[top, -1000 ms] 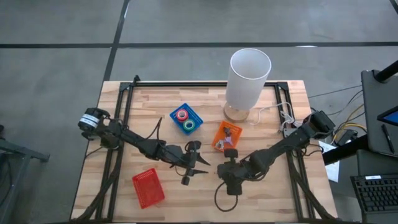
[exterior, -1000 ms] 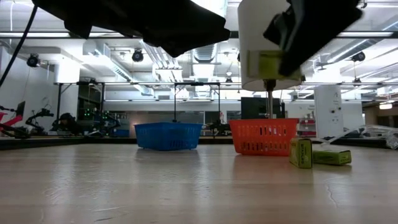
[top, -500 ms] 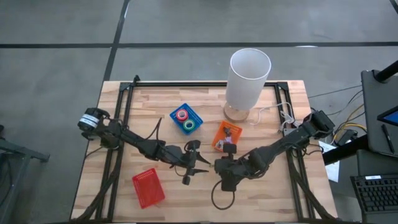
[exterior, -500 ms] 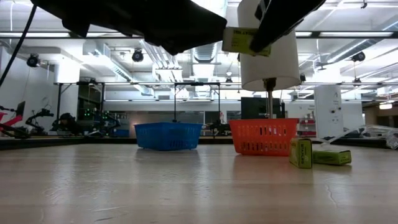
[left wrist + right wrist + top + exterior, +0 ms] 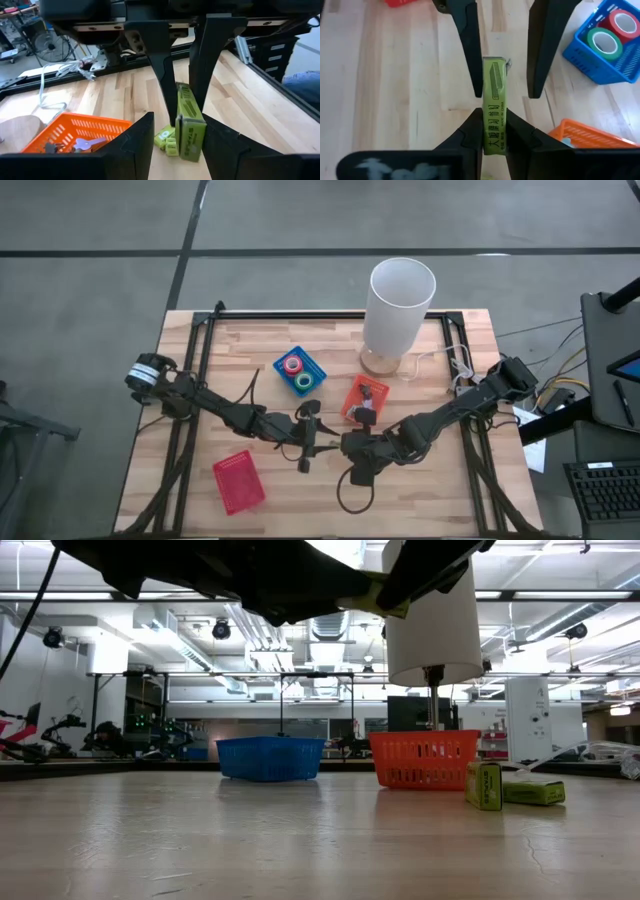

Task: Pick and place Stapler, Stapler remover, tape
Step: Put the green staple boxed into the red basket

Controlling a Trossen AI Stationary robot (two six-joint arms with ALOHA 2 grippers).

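Note:
My right gripper (image 5: 494, 111) is shut on a green staple box (image 5: 494, 95), held in the air over the middle of the table (image 5: 200, 380). My left gripper (image 5: 177, 120) faces it, open. The left fingers (image 5: 470, 50) stand on either side of the box's far end, and I cannot tell whether one of them touches it. Two tape rolls, red (image 5: 622, 22) and green (image 5: 602, 40), lie in a blue tray (image 5: 300, 372). An orange tray (image 5: 363, 398) with small tools in it sits behind the grippers. My right gripper pinches the green staple box between its two fingers, on its two broad faces at the end nearest the wrist (image 5: 494, 131). The fingers come from the table's right and lie along the box. The box stands on edge, lifted clear of the table.
A tall white lamp (image 5: 400, 305) stands at the far edge behind the orange tray. A red tray (image 5: 238, 480) lies near the left front. More green staple boxes (image 5: 165, 137) lie on the wood, and a dark cable loop (image 5: 350, 495) lies near the front.
My right gripper has carried the green box up and toward the table's left, and has brought it between the left gripper's open fingers. The box has stayed in the same hold throughout.

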